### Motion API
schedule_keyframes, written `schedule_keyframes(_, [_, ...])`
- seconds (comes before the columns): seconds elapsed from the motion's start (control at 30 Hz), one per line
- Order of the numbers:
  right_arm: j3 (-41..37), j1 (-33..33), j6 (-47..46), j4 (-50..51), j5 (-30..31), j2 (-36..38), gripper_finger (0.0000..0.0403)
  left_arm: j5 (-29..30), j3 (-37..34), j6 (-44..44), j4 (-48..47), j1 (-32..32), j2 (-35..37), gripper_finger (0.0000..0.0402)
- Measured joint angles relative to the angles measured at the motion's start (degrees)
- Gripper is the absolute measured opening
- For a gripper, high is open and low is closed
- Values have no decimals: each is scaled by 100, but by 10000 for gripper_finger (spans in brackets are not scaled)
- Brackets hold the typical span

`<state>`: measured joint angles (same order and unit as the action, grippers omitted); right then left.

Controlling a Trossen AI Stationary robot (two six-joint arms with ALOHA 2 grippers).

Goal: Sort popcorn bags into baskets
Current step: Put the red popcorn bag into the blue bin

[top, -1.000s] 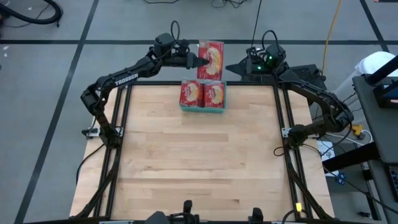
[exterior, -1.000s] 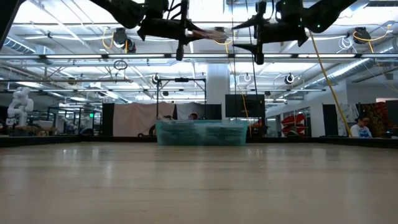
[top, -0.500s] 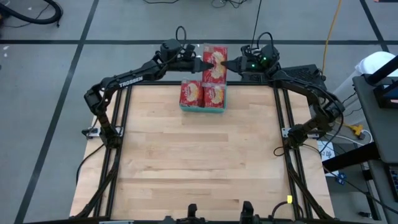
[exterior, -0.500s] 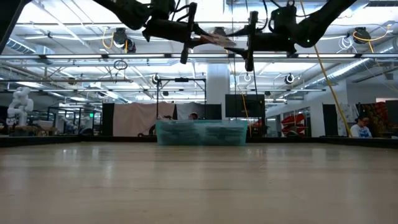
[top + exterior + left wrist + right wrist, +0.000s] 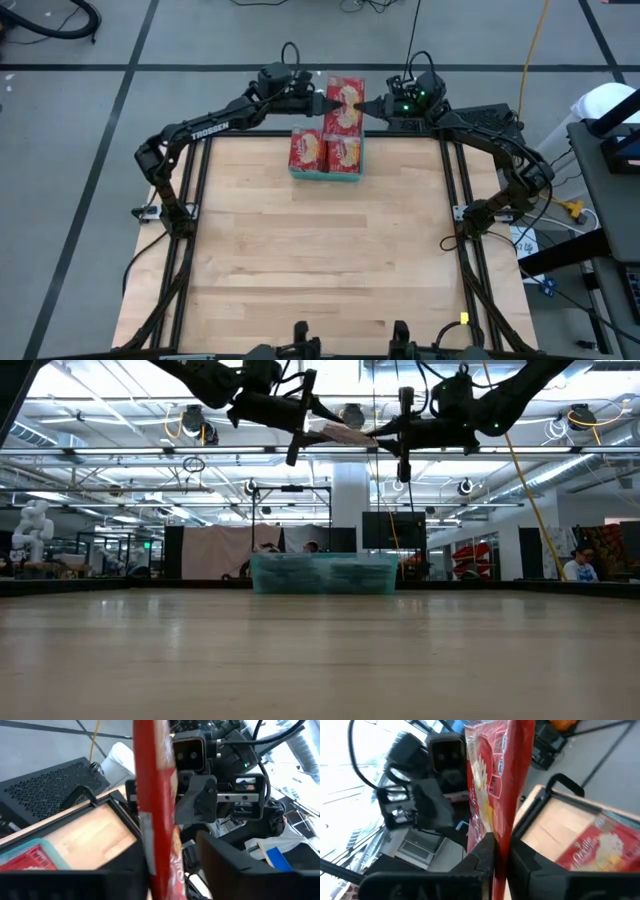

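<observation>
Above the teal basket (image 5: 326, 172), right end effector (image 5: 357, 104) clamps popcorn bag (image 5: 343, 102); left end effector (image 5: 326, 103) parted.

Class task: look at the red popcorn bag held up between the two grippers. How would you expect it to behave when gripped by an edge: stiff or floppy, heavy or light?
The popcorn bag probably holds its shape fairly well: pinched only at its edge by the right gripper, it spans flat. It looks thin edge-on, so likely light. Its glossy wrapper may be slippery.

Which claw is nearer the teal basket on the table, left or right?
Neither clearly. The left claw and the right claw flank one popcorn bag held up beyond the teal basket, one on each side.
</observation>
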<state>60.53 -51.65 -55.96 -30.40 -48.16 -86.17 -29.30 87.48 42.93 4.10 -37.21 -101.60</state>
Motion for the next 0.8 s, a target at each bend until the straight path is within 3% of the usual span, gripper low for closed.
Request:
schedule_keyframes(0.13, [0, -79, 169, 624, 31, 4, 10, 93, 0, 174, -329, -204, 73, 215])
schedule_keyframes(0.23, [-2, -121, 518, 1380, 240, -4, 6, 248, 0, 123, -973, -409, 200, 244])
schedule_keyframes(0.43, [-224, -156, 1261, 2218, 813, -1, 14, 437, 4, -634, -2097, -638, 472, 252])
schedule_keyframes(0.63, [-846, -151, 1083, 2110, 1335, -2, 10, 463, 4, -1073, -2910, -719, 669, 253])
schedule_keyframes(0.8, [-1157, -73, 649, 1735, 1400, -11, 10, 523, 4, -1177, -3249, -645, 682, 253])
